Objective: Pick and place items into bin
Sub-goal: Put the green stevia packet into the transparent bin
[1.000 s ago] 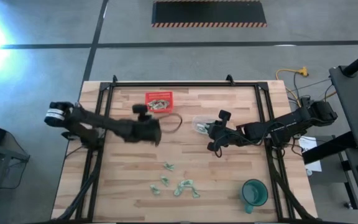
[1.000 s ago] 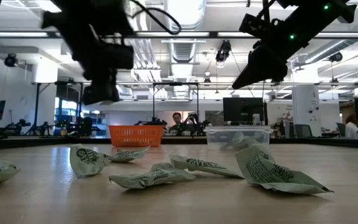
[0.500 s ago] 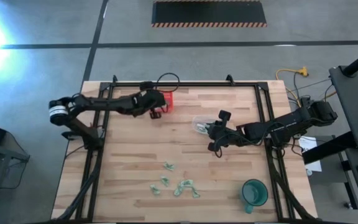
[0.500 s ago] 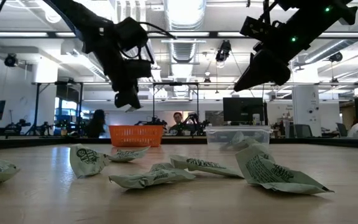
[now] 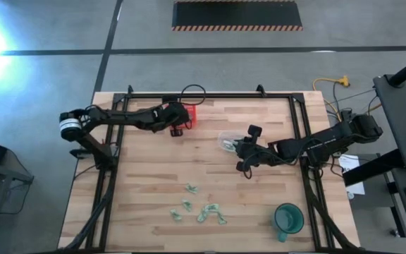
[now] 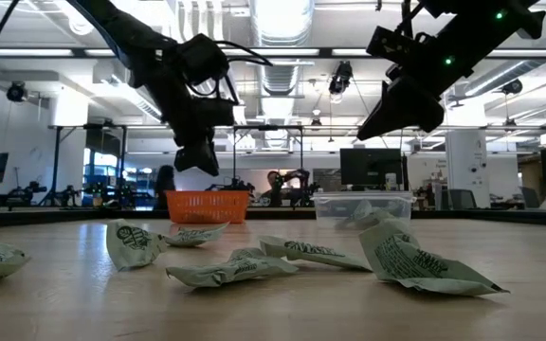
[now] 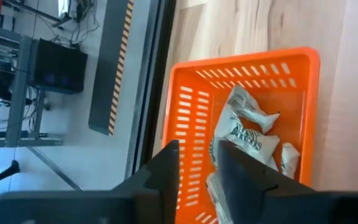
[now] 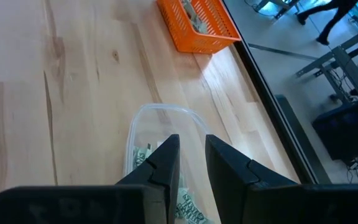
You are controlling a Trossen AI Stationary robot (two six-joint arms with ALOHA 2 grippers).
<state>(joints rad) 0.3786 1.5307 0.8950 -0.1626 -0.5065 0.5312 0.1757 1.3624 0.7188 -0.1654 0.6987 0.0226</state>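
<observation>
A: Where are the packets (image 5: pixel 201 209)?
B: Loose on the counter (image 5: pixel 146 190), near its front edge; some lie in the orange bin (image 7: pixel 253 134) and the clear tub (image 8: pixel 160 134).
A: Handling?
B: Probably light, soft, crinkly; pinch mid-body.
A: Fingers?
B: Left gripper (image 7: pixel 197 168) is over the bin, narrowly apart, empty. Right gripper (image 8: pixel 191 165) is above the tub, slightly apart, empty.

The work surface is a light wooden table (image 5: pixel 146 183) with a black frame along its edges. At its far edge stands an orange slotted basket (image 5: pixel 189 113). Near the centre stands a clear plastic tub (image 5: pixel 227 140). A loose cluster of pale green wrapped pieces (image 5: pixel 201 209) lies toward the near edge. A green cup (image 5: pixel 287 219) stands at the near right corner.
</observation>
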